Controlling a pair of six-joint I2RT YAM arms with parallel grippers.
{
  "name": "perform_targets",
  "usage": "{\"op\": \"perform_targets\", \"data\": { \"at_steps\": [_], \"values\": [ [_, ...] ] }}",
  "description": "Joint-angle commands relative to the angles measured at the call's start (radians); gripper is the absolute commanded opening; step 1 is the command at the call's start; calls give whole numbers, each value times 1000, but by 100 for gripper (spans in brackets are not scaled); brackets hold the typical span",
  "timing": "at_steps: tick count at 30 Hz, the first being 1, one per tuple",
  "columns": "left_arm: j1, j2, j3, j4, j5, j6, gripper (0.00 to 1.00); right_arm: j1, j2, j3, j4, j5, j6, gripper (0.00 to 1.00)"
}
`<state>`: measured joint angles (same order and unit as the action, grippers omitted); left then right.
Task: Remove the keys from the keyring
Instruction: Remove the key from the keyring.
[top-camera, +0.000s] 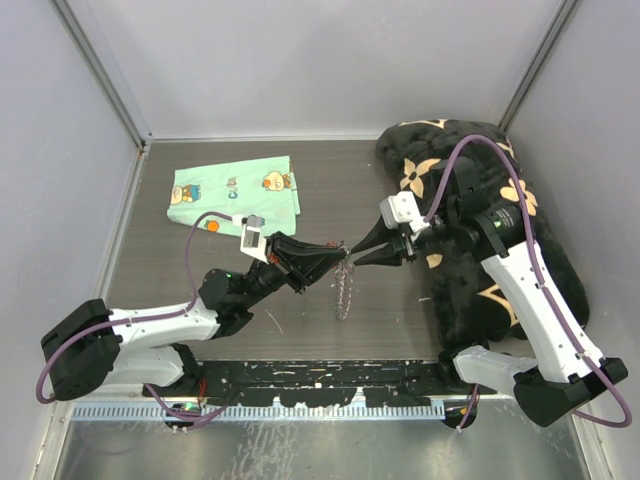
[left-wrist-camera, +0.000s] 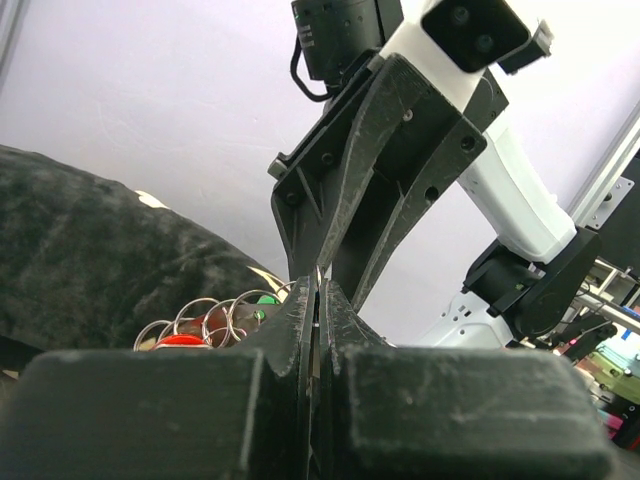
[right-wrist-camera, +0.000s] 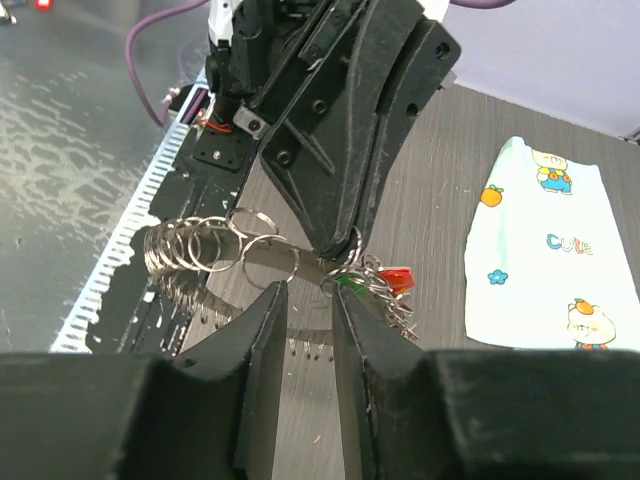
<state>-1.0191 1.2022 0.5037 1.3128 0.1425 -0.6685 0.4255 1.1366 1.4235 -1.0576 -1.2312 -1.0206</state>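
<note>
Hanging clear of the bench (top-camera: 330, 180), about midway between left and right, from the left tool (top-camera: 343, 256), pressed together on the upper rim of the keyring (top-camera: 345, 290). Met tip to tip from the right by the right tool (right-wrist-camera: 308, 300), slightly spread around the wire and apparently gripping nothing. Bunched just beside the pinch: the keys (right-wrist-camera: 385, 280), red and green heads showing. Likely ways to go wrong: closing on the small split rings (right-wrist-camera: 200, 245) instead of one key and dragging the whole loop; pulling sideways against a single pinch, twisting the wire free and dropping everything.
</note>
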Motion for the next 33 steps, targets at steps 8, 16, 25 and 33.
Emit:
{"op": "perform_targets", "data": {
  "at_steps": [8,16,25,33],
  "values": [
    [0,-15,40,117,-9,8,0,8,-24,-41,240,4,342,32],
    [-3,-12,38,117,-12,13,0,21,-30,-69,263,2,374,27],
    [-17,-10,36,117,-32,44,0,23,-30,-74,300,10,430,26],
    [-21,-5,31,117,-42,60,0,24,-27,-79,327,26,464,10]
  ]
}}
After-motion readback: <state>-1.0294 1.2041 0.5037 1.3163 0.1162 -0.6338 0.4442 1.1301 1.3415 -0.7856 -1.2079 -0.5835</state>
